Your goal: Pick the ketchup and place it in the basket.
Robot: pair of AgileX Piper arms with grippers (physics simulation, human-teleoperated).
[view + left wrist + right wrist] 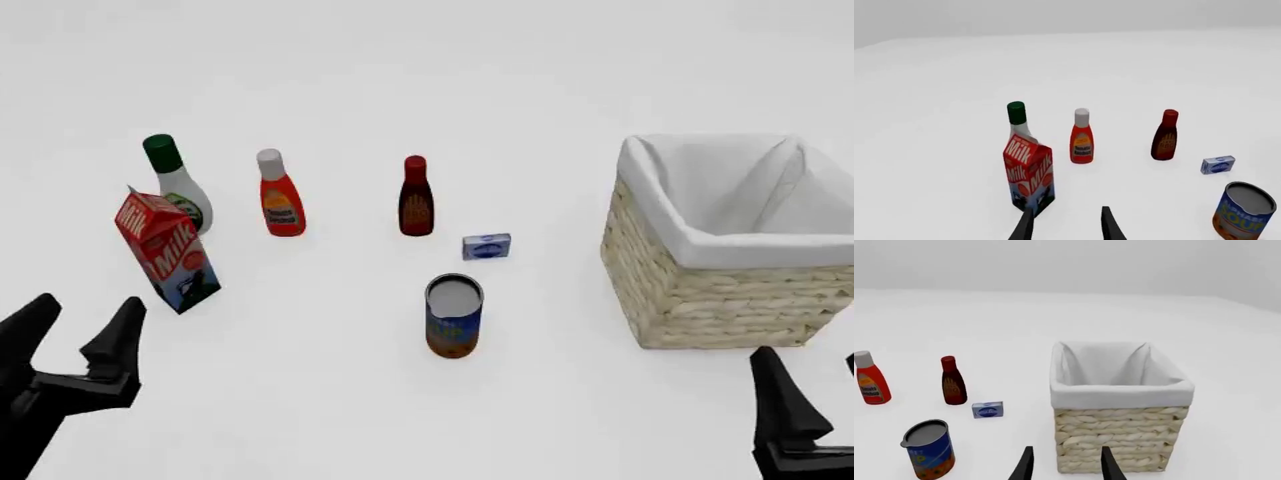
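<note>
- Standing upright on the worktop [400,420]: ketchup [280,195], between the green-capped bottle [175,185] and the maroon bottle [415,197], well apart from the basket [727,290] on the right.
- Hovering near, low: left pincer [83,325], spread wide, holding nothing; judged nearer the ketchup, hence likely suited to the pick.
- Showing spread and holding nothing in its wrist view: right pincer [1066,465], facing the basket.
- Partly screening the green-capped bottle in the left wrist view: milk carton [167,250].
- Being cut off at the front view's edge: right pincer, one finger showing.

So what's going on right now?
Both jaws open, holding nothing. Ketchup upright between green-capped bottle and maroon bottle. Basket empty. Milk carton nearest left gripper.
</note>
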